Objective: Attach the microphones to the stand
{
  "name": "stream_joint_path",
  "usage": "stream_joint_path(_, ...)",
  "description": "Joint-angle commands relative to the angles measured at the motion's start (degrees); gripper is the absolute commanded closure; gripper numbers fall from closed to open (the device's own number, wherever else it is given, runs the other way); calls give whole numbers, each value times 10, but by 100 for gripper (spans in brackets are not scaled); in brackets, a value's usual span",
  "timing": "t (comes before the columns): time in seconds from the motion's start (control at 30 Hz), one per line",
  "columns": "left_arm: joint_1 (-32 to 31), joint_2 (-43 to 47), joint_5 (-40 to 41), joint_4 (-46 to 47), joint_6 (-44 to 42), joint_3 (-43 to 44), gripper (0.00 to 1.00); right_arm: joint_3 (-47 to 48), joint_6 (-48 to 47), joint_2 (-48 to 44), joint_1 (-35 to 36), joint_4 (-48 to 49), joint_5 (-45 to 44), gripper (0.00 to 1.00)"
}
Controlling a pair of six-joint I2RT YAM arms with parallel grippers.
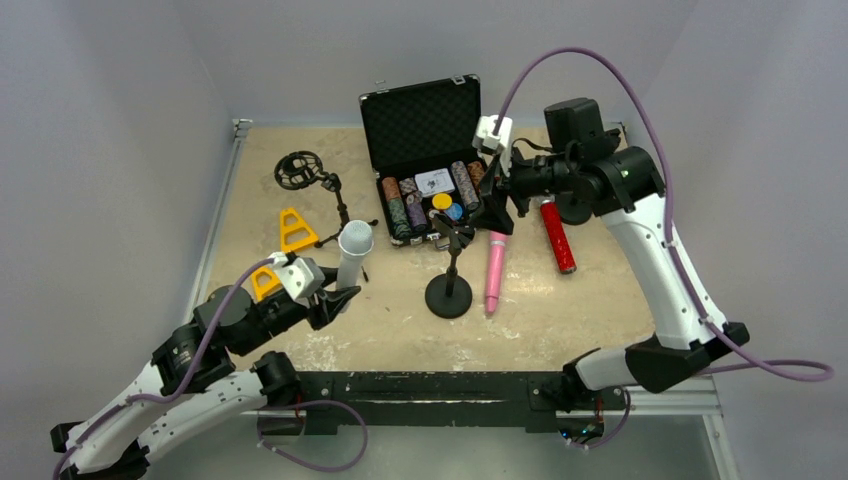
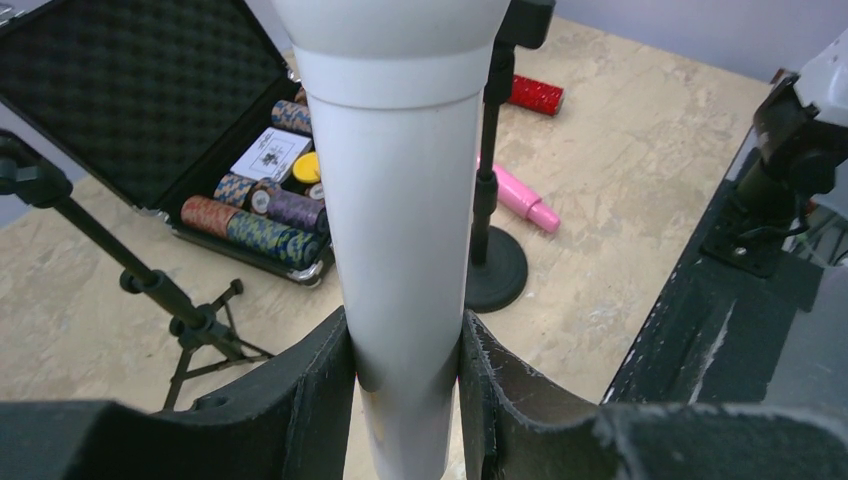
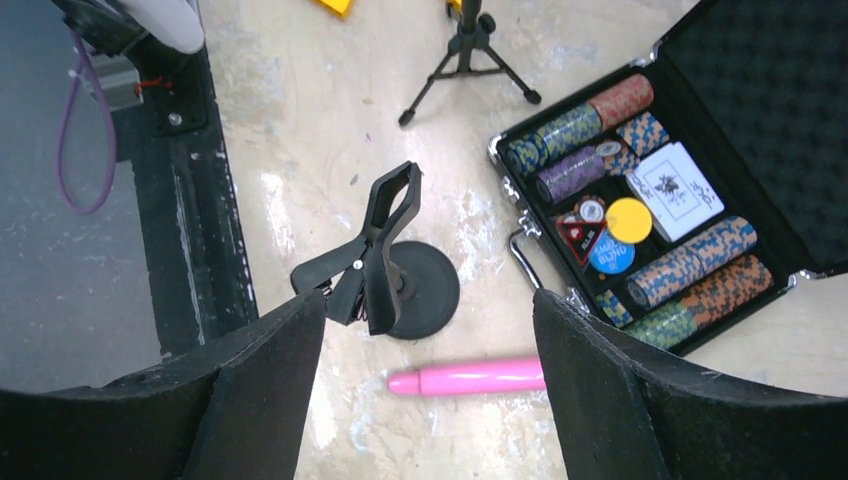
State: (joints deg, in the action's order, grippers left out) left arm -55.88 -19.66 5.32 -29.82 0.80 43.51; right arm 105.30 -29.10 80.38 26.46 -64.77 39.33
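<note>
Nearest, the left gripper (image 1: 342, 296) clenches the white microphone (image 1: 353, 258), held upright by its lower shaft. Beyond, a round-base stand (image 1: 449, 290) sits on the bench (image 1: 560, 300). The pink microphone (image 1: 495, 272) lies just beside it, the red microphone (image 1: 558, 238) farther right. The right gripper (image 3: 427, 300) hovers above the stand, jaws spread and holding nothing.

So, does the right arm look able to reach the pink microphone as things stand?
Probably yes: the right gripper hangs open above the pink microphone, which lies bare on the table beside the round-base stand.
</note>
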Motion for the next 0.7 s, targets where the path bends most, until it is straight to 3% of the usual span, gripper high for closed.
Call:
stream_joint_path(0.0,4,5,41,-40,-33,12,100,59,19,17,36,-30,-85,21)
stream_joint_path(0.2,8,31,46,-47,-19,-12,100,67,33,46,70,-22,-147,21)
stream_joint_path(0.67,35,35,18,-50,-20,-16,100,88,67,101,92,-7,-197,21)
